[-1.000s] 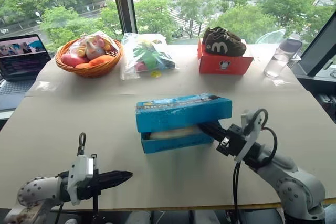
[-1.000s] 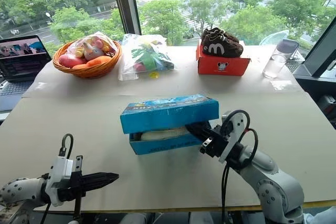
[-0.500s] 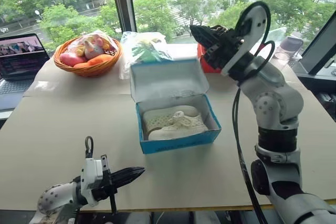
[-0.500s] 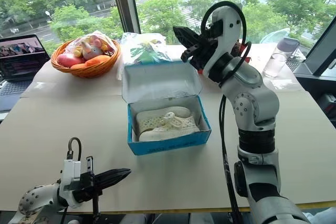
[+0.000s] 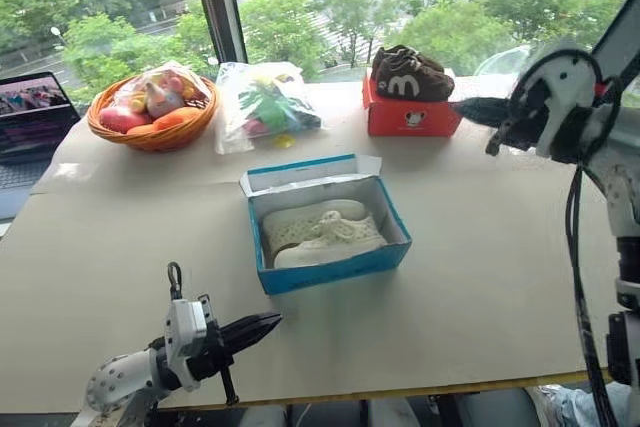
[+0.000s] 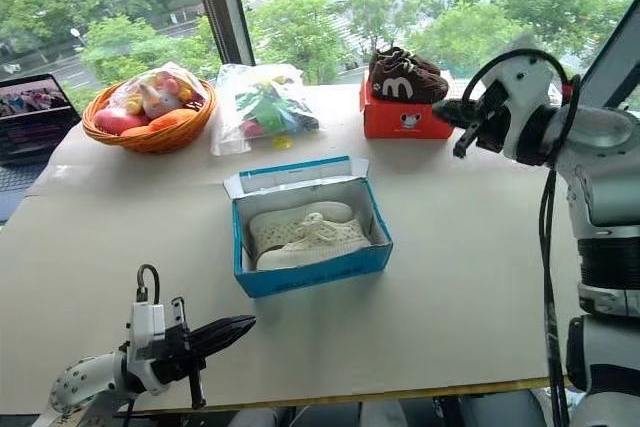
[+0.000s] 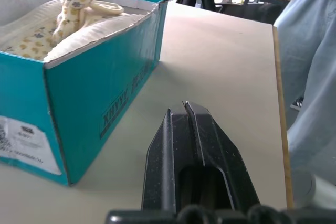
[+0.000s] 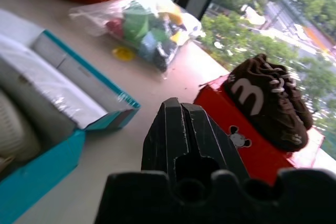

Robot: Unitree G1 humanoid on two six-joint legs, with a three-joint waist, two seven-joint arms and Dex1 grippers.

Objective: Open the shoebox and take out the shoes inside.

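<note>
The shoebox [image 5: 330, 232] is sitting open near the middle of the surface [image 5: 480, 277], its lid folded back flat on the far side and showing its white inside. The shoes [image 5: 322, 233], a cream-white perforated pair with white laces, are lying side by side inside the box, so the opening step looks done while the taking-out step is not yet begun. The right gripper [image 5: 470, 110] is hanging in the air at the far right, well apart from the box and close to the small red-orange box [image 5: 410, 117] carrying dark brown shoes [image 5: 412, 76]; its fingers are pressed together and holding nothing. The left gripper [image 5: 258, 327] is hovering low at the near left, pointing toward the box's near left corner but not touching it, its fingers also pressed together and empty. A basket of toys [image 5: 152, 107] and a clear bag of colourful items [image 5: 262, 105] are resting at the far left. By my judgement, roughly half the task is remaining: both shoes are waiting to be lifted out.
</note>
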